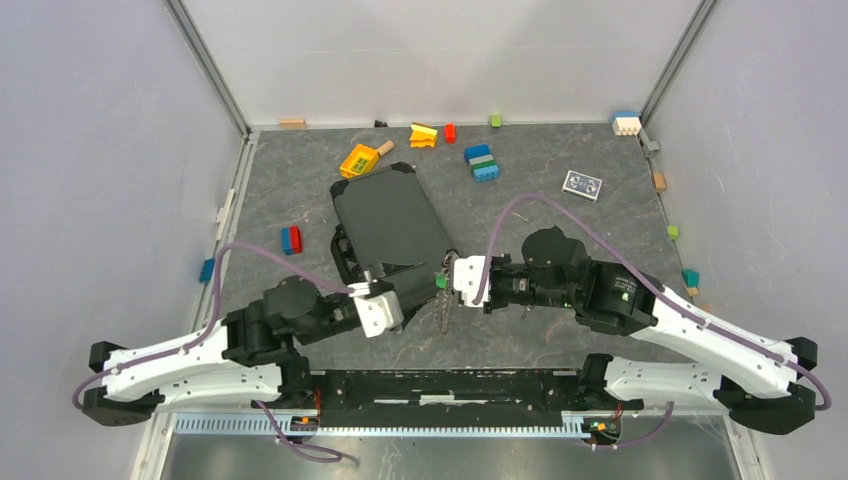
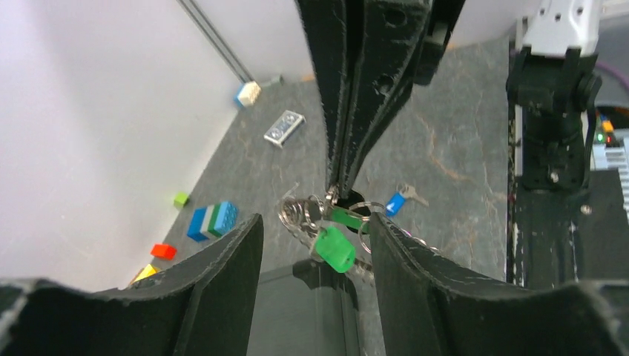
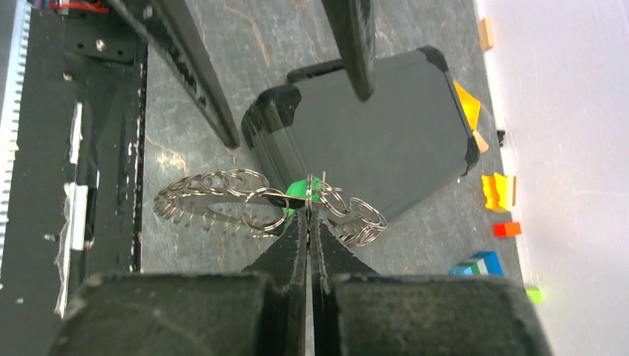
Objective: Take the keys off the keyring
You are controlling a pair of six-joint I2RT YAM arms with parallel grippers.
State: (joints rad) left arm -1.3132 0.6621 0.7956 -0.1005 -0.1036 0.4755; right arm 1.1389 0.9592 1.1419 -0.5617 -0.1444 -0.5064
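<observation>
Keyring (image 3: 215,194) is pinched in the right hand (image 3: 308,216), just off the near right corner of the black case (image 3: 386,141). It dangles below the fingertips; can't tell if the low end touches the tabletop (image 1: 560,250).

Right hand is fully closed on the wire where the small rings bunch, with rings splayed to both sides of the tips. Green tag (image 3: 298,190) sits right at the tips, on the case side.

Left hand (image 2: 315,222) is open and empty, reaching in over the case. Its fingers (image 2: 222,282) flank the tag, tips near it but not touching.

Keys (image 3: 176,209) fan as a toothed metal fringe along the ring, on the side away from the case.

Blue-headed key (image 2: 395,204) lies on the tabletop, apart from the rings.

Writing: tag looks blank. Patterned card (image 1: 582,184), off the case's far right, is too small to read.

Counts:
- two hands
- one tag
- one blue-headed key
- one case
- one card
- small rings overlap too much to count
</observation>
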